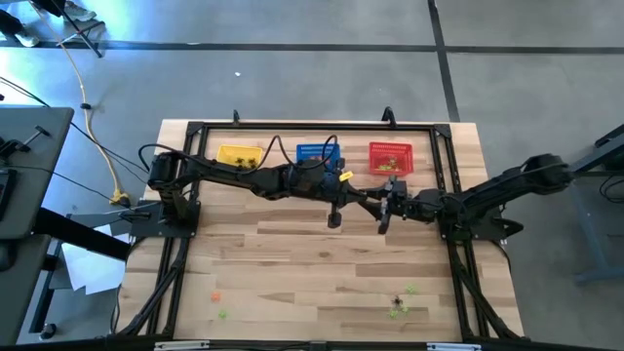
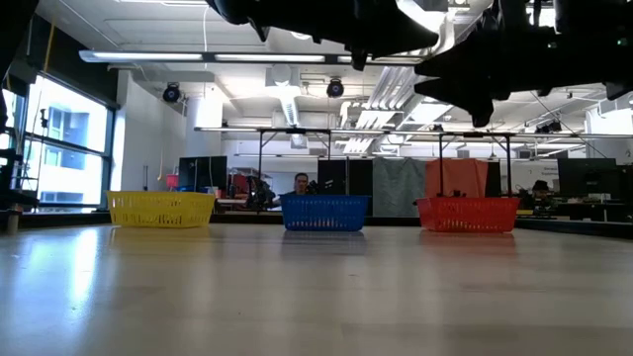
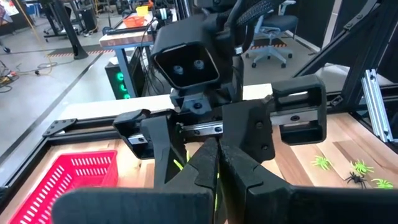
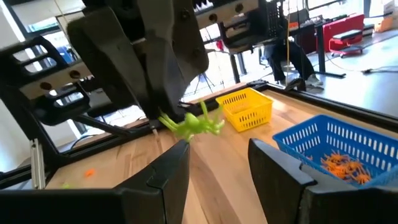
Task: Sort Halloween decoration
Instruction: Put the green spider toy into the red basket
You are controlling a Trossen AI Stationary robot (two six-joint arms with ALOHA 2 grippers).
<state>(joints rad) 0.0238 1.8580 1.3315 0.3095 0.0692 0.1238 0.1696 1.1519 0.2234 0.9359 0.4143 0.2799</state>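
Blue basket [image 4: 339, 146] holding orange trinkets [image 4: 342, 165], yellow basket [image 4: 247, 109] beside

Both arms reach inward, meeting tool to tool above mid-counter. Left tool [image 4: 163, 102]: fingers pinched together, tips pointing at the other arm. Right tool [image 4: 219, 163]: fingers spread apart

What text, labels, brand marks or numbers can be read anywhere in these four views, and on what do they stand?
None can be read.
The yellow basket, blue basket and red basket show plain mesh, no labels.
The left tool, holding a green trinket, and the right tool show no marking.
Room background in the low view: shapes too blurred to tell any writing.
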